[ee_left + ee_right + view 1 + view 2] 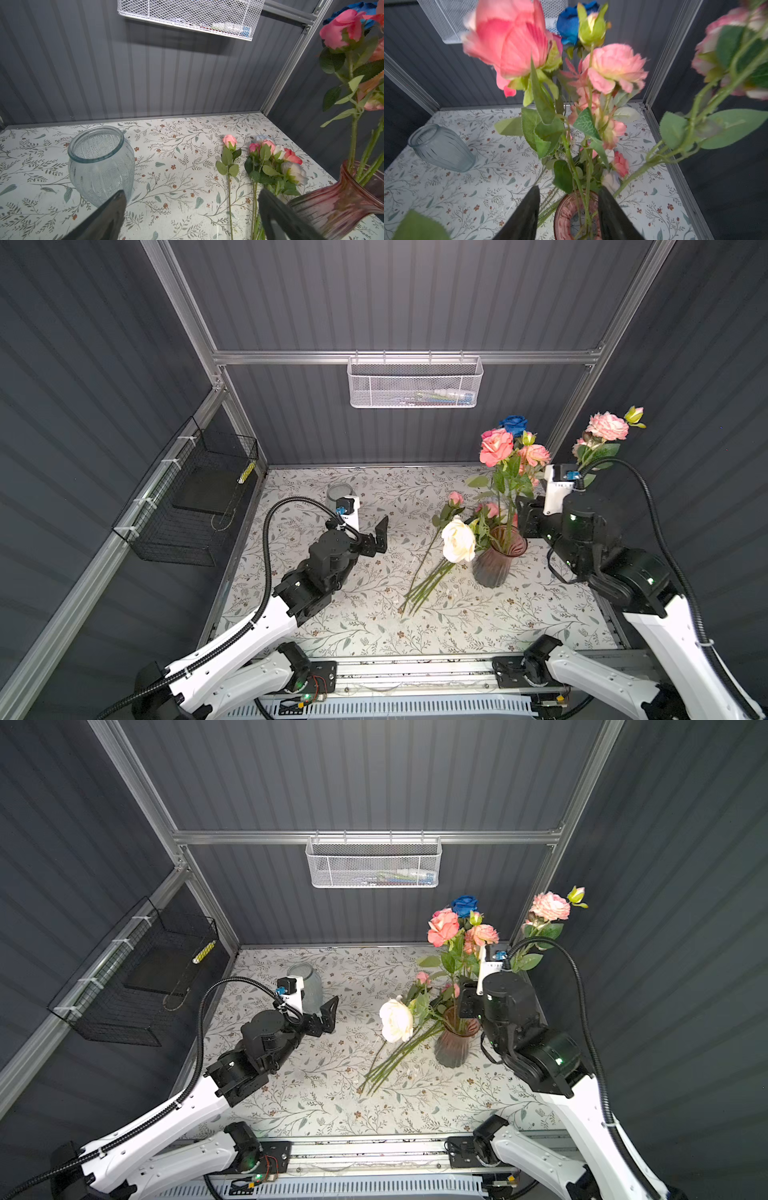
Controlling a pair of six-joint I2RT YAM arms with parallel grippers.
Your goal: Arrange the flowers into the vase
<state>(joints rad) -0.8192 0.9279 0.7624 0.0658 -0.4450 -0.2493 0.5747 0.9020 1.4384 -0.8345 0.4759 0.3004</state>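
The dark pink glass vase [498,560] [455,1046] [565,209] stands right of centre. It holds several flowers: a big pink rose [496,447] [508,39], a blue one [514,423], and a pale pink bloom [607,426] leaning far right over my arm. More flowers lie on the mat left of the vase, among them a white rose [458,540] [396,1020] and a small bunch [276,162]. My right gripper [569,188] [524,512] is open just above the vase mouth, its fingers to the right of the upright stems without pinching them. My left gripper [192,191] [380,533] hangs open and empty mid-table.
A clear glass jar [338,491] [99,162] stands empty at the back left, just behind my left gripper. A white mesh basket [413,383] hangs on the back wall and a black wire basket [195,497] on the left wall. The right wall is off to the right of the vase.
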